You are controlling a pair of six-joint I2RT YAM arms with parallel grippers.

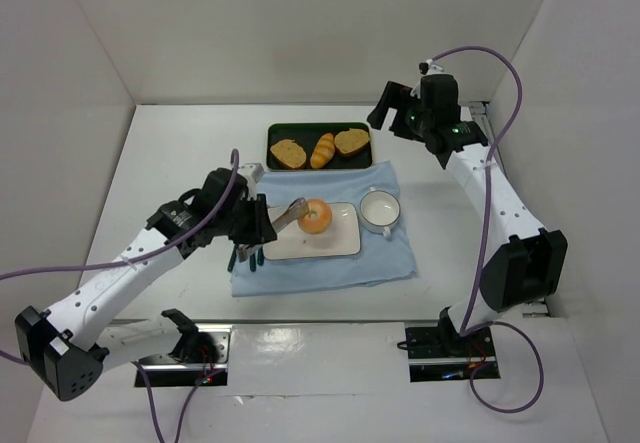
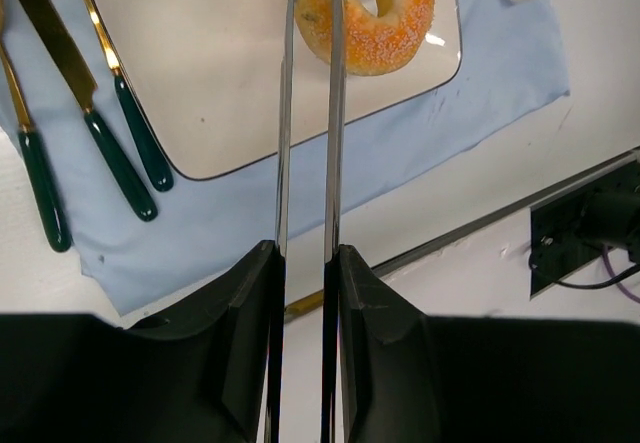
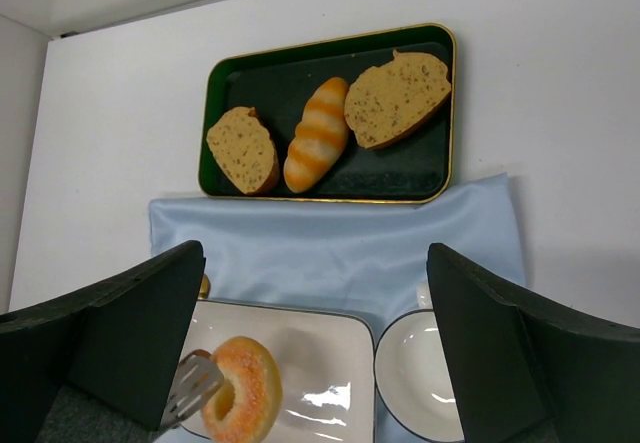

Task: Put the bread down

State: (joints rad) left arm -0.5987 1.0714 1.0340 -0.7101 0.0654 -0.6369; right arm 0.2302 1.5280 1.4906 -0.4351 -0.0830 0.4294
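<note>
The bread, a round ring-shaped bun, is seen with a golden orange-brown, grainy crust and a hole through its middle. It is found at a white rectangular plate, which is laid on a light blue cloth on the bench. Whether it rests on the plate or is raised just off it cannot be told. Its edge is pinched between metal tongs, on which the left fingers are clamped. The right fingers are held wide apart above the dark green tray.
</note>
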